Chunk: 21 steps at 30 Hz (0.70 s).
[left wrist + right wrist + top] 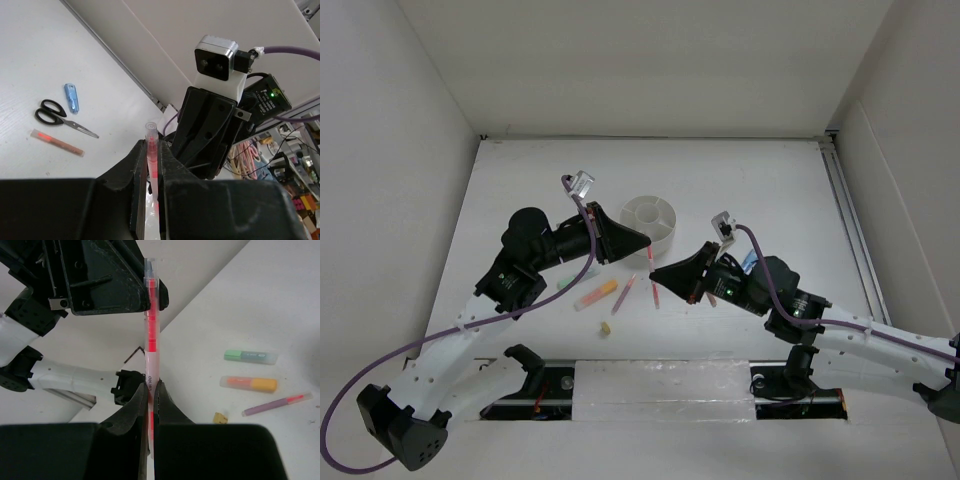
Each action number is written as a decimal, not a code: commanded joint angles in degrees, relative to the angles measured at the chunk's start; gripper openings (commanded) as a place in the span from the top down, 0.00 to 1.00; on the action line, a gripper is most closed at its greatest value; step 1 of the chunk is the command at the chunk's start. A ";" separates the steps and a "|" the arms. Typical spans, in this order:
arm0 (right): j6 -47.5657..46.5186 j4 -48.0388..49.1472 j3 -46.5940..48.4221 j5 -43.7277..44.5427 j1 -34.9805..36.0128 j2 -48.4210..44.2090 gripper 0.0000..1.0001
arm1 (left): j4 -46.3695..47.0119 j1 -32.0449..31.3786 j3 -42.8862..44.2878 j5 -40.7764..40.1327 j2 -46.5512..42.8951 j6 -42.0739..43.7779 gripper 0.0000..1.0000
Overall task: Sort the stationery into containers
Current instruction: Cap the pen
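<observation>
A thin pink-red pen (150, 335) stands between my two grippers, and the left holds one end, the right the middle. My right gripper (151, 388) is shut on its middle. My left gripper (151, 150) is shut on one end of the pen (151, 160). In the top view the left gripper (646, 243) and right gripper (654, 272) meet tip to tip just below the round white organizer (653, 219). On the table lie a green highlighter (250, 356), an orange highlighter (248, 384), a purplish-pink pen (277, 404) and a yellowish eraser bit (219, 417).
Black-handled scissors (60, 117), a blue highlighter (71, 97) and another pink pen (57, 141) lie on the table under the right arm's side. White walls enclose the table on the left, back and right. A metal rail (660, 385) runs along the right edge.
</observation>
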 commanded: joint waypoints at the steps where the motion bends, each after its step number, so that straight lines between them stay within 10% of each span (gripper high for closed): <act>1: -0.41 11.72 0.78 3.31 -0.06 -1.92 1.00 | -4.56 0.29 0.35 -0.54 -0.83 -1.28 1.00; 21: 1.70 14.09 -0.97 5.33 -0.06 -3.59 1.00 | -6.49 0.29 -2.10 -7.65 -3.47 2.86 1.00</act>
